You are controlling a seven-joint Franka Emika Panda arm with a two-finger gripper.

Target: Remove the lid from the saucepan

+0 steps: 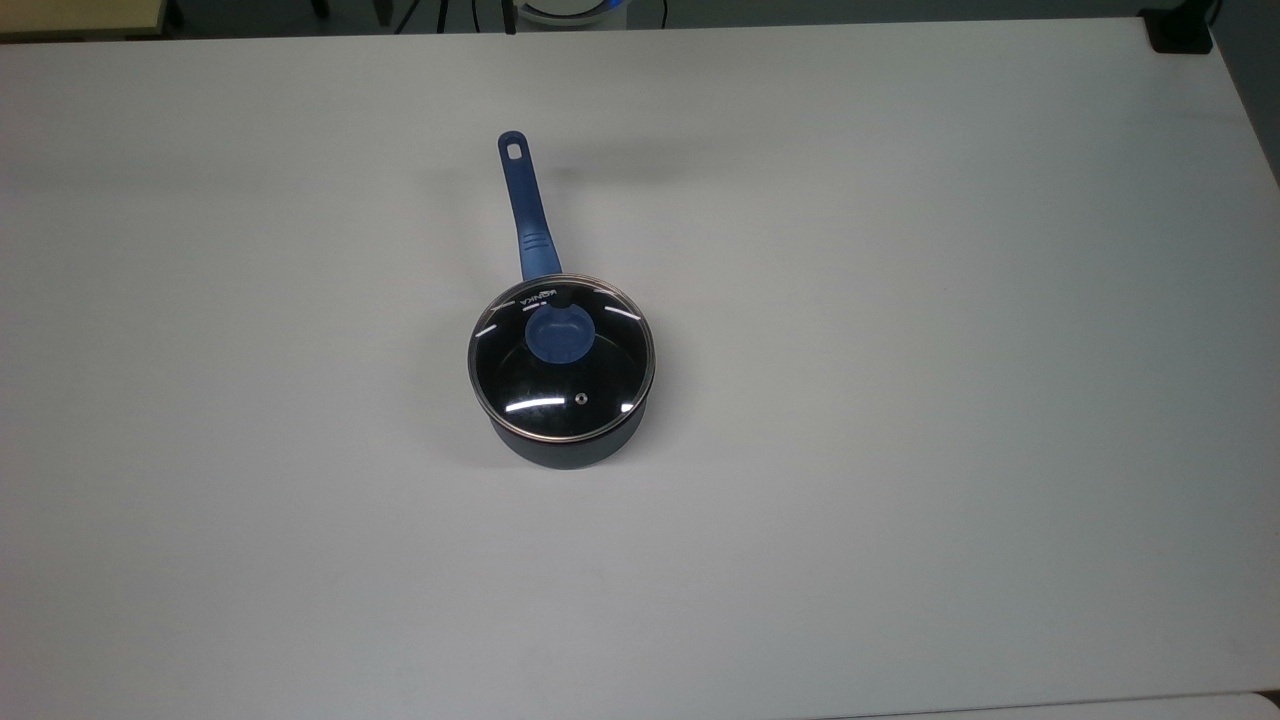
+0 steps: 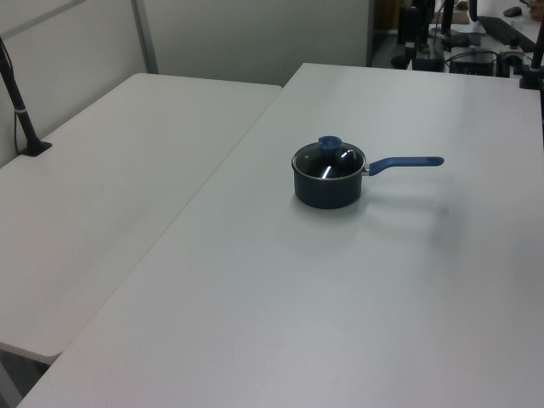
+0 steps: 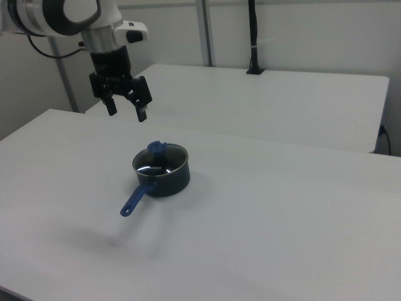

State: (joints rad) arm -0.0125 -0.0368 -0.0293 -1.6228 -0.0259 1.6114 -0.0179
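Approach step: lid (image 1: pixel 561 362) seated on pan (image 1: pixel 570 448), mid-table, handle at 12 o'clock in the top view. Gripper (image 3: pixel 127 111) held above, spread, empty. Next: knob (image 3: pixel 156 148) to be straddled.

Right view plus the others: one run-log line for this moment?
gripper: open, raised above table, apart from pan | clear glass lid with blue knob: seated on dark saucepan with long blue handle | white table | lid removal: not started

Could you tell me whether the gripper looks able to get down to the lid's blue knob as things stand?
Probably yes. The gripper hangs open above the table, up and to the right view's left of the lid. The knob stands clear on top, and nothing lies between them.
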